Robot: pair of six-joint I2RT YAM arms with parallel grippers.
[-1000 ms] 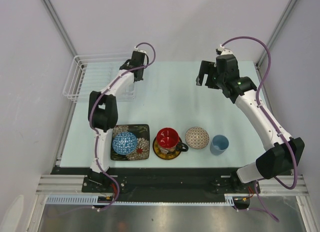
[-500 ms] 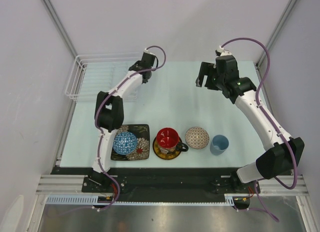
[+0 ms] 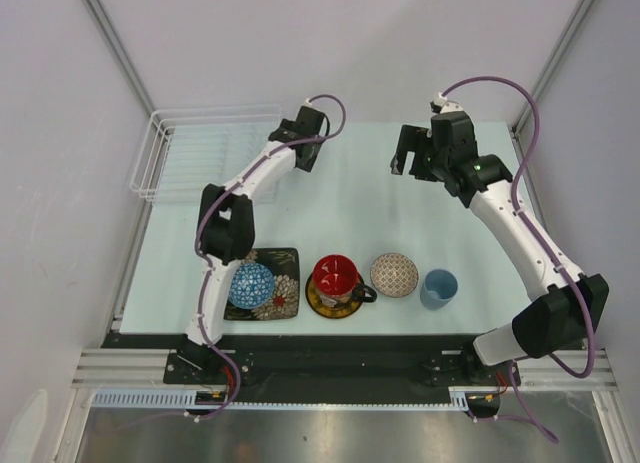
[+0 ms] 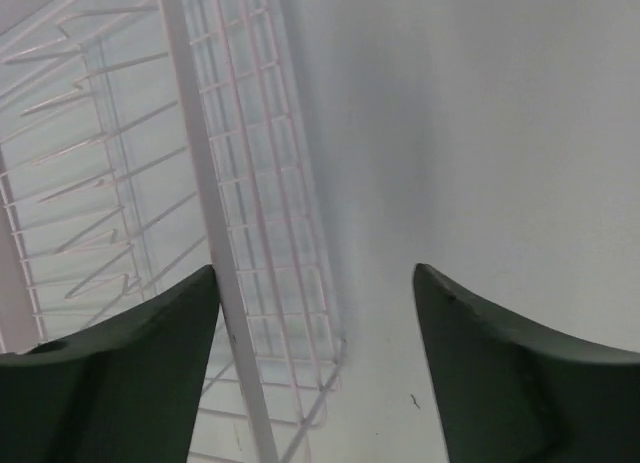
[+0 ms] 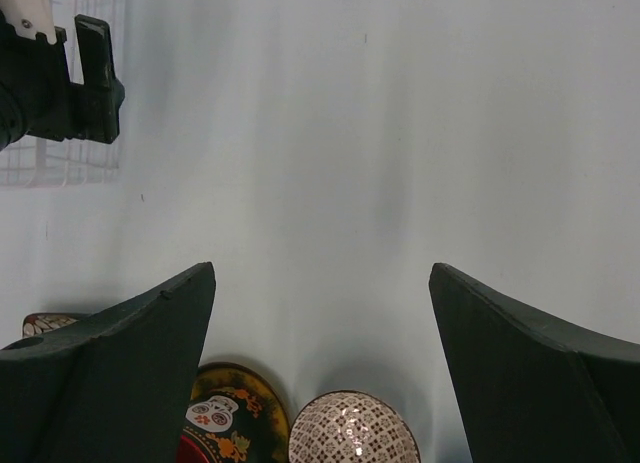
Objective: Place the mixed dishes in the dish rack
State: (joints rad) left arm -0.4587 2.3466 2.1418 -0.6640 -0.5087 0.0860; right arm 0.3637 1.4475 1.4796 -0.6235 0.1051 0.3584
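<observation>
A: Hovering just right of the dish rack (image 3: pixel 165 161), which sits at the tabletop's (image 3: pixel 350 218) far-left corner, the left hand (image 4: pixel 314 269) is spread wide and empty.
B: The right hand (image 5: pixel 322 266)?
A: Released too, well apart from the dishes along the near edge: blue bowl (image 3: pixel 249 284) on black plate (image 3: pixel 286 262), red cup (image 3: pixel 335 274) on saucer (image 3: pixel 317 305), beige bowl (image 3: pixel 394 274), light blue cup (image 3: pixel 439 288).
B: Changes?
A: The left hand was at the rack's right edge; it has slid right.

Left arm (image 3: pixel 256 173) extended, left pincer (image 4: pixel 314 273) spread, empty; right arm (image 3: pixel 520 228) extended, right pincer (image 5: pixel 322 268) spread, empty.
</observation>
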